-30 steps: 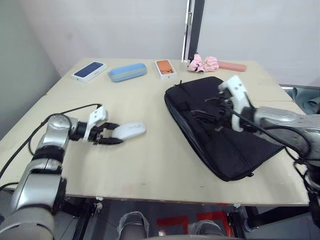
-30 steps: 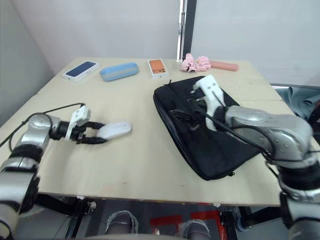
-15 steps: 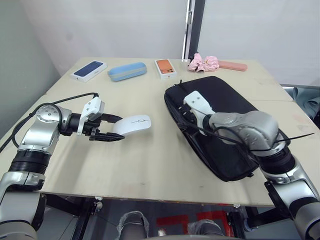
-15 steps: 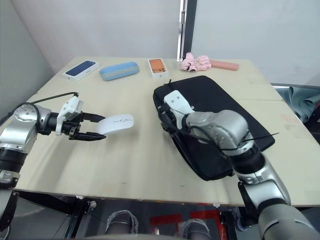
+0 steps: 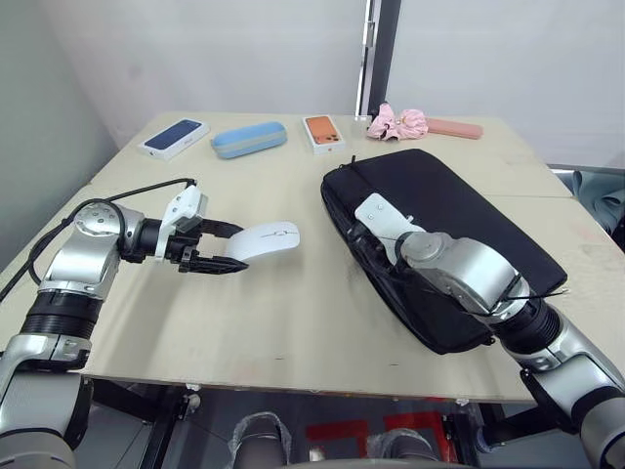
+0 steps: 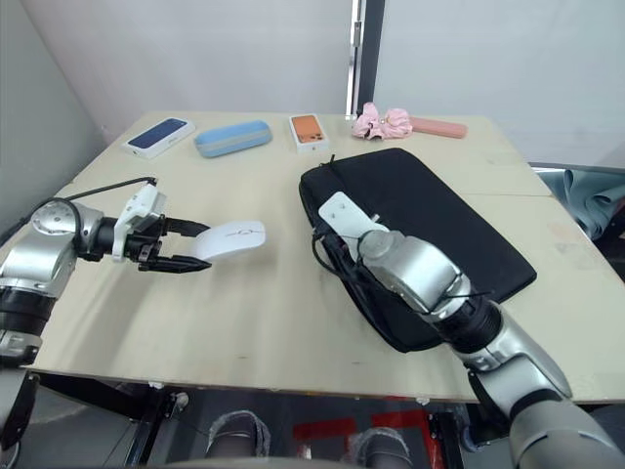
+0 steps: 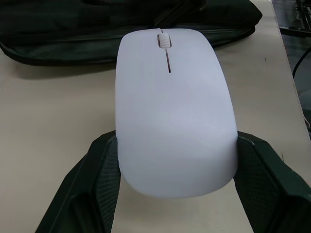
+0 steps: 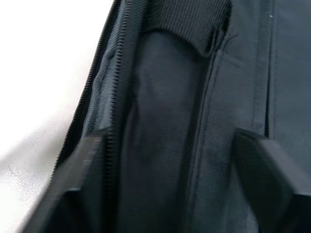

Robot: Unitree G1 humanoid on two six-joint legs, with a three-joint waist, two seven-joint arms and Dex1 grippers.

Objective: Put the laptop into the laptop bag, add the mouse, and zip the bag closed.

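**Mouse held off the table, right gripper at the bag's edge**

The left gripper is seen over the left part of the table, its two black fingers pinched on the rear sides of the mouse. The white mouse is held clear of the tabletop and juts out past the fingertips, its scroll wheel at the far end, pointed toward the laptop bag. Beyond the gripper, along the far edge of the table, a dark blue phone box, a light blue case and an orange phone box are lined up, with a pink scrunchie and a flat pink case further right.

The black bag is laid flat to the right of the mouse, well apart from it. The right gripper is placed at the bag's near-left edge, against the zipper side. In the right wrist view its fingers are spread, with the bag's fabric and zipper teeth between them; whether the fabric is touched cannot be told.
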